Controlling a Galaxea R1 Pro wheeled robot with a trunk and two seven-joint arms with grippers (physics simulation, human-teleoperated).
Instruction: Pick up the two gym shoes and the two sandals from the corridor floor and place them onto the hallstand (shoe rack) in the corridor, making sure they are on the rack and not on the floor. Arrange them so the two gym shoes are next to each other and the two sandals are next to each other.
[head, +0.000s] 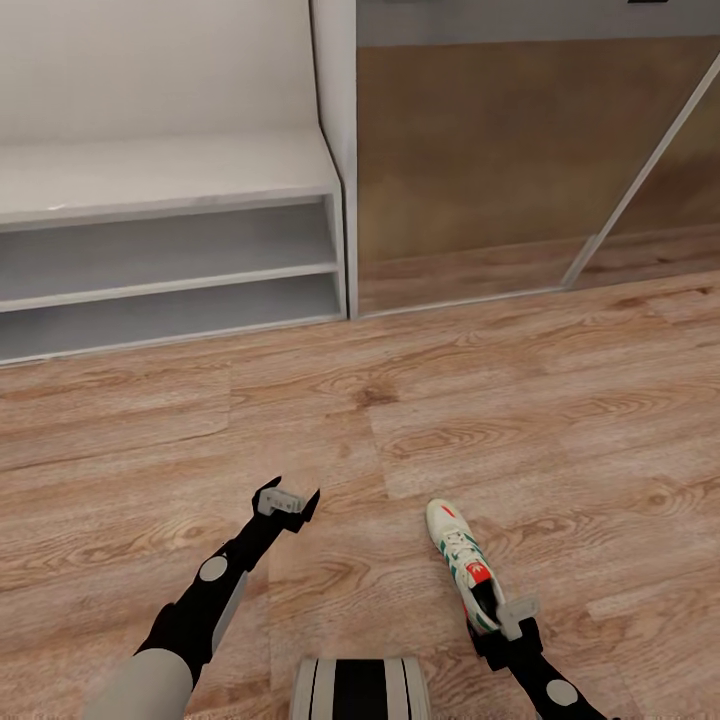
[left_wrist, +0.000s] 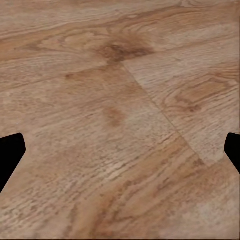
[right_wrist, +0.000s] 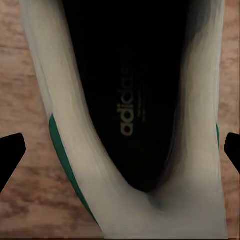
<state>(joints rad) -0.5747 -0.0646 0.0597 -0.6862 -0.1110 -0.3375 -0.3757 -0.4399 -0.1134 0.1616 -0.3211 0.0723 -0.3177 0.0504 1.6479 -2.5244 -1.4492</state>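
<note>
Nearest me, my right pincer (head: 508, 622) sits at the heel end of a gym shoe (head: 462, 562) on the floor (head: 450, 420). The right wrist view looks straight down into the shoe's dark opening, with the pincer's two finger tips set wide at either edge of that view and the heel collar between them, so I read it as spread around the heel and not yet clenched; whether a finger touches the shoe I cannot tell. The relation the next move turns on: the shoe's long axis runs away from me, heel under the pincer and toe toward the hallstand (head: 170, 250), slanting a little to my left, so I judge that closing across the heel would take it crosswise to its length. My left pincer (head: 288, 499) hovers released over bare planks, well apart from the shoe; the right arm is plainly the nearer. Farther off, beyond open floor and to my left, the hallstand stands against the wall. Its two open shelf rows and its top surface hold nothing in the part I can see. Right of it is a brown glossy wall panel (head: 480, 150). I judge the task at the pickup of this shoe, with nothing yet on the rack.
</note>
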